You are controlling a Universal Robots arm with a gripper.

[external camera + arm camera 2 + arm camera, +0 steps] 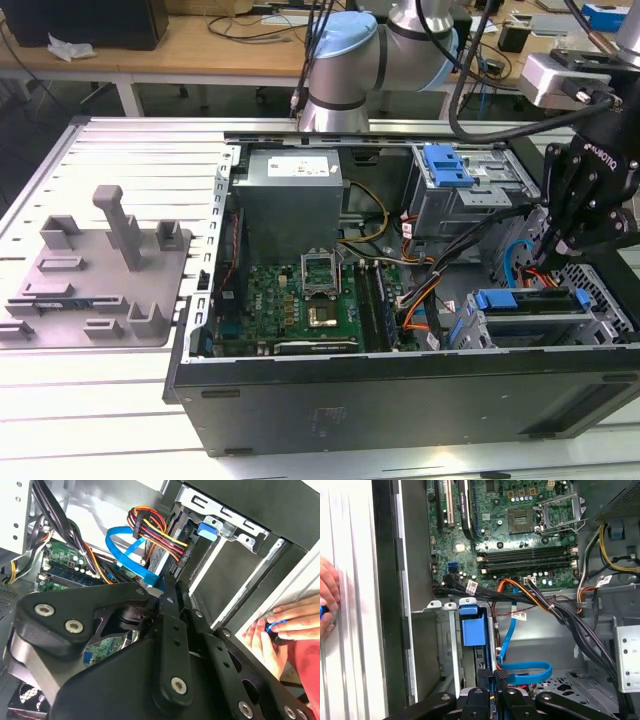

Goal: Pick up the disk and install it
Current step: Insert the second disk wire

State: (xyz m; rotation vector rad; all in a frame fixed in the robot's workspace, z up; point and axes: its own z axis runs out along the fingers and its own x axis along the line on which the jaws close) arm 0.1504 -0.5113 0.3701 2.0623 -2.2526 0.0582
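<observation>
We start at the claw: it hangs low inside the open computer case, at the case's corner toward the exterior view's right, directly over the lower drive cage. It is nearly closed. We judge that it stands there because that bay is where the drive belongs.

The disk lies in that cage, just beneath the claw; its bright blue carrier rail runs along the cage's top edge. In the first wrist view its blue end tab faces the case's interior. It looks slid in, though we cannot say whether it is fully home.

A blue data cable loops just beside the claw, and a bundle of power leads crosses above the bay toward the motherboard; they appear bent aside to keep the bay reachable.

Further along the same side of the case sits a second cage with a blue latch; the power supply fills the far edge.

A person's hand rests on the slatted table, outside the case's wall, pinching something small and blue.

The grey fixture tray lies well apart, near the table's edge at the exterior view's left; no drive lies on it.
</observation>
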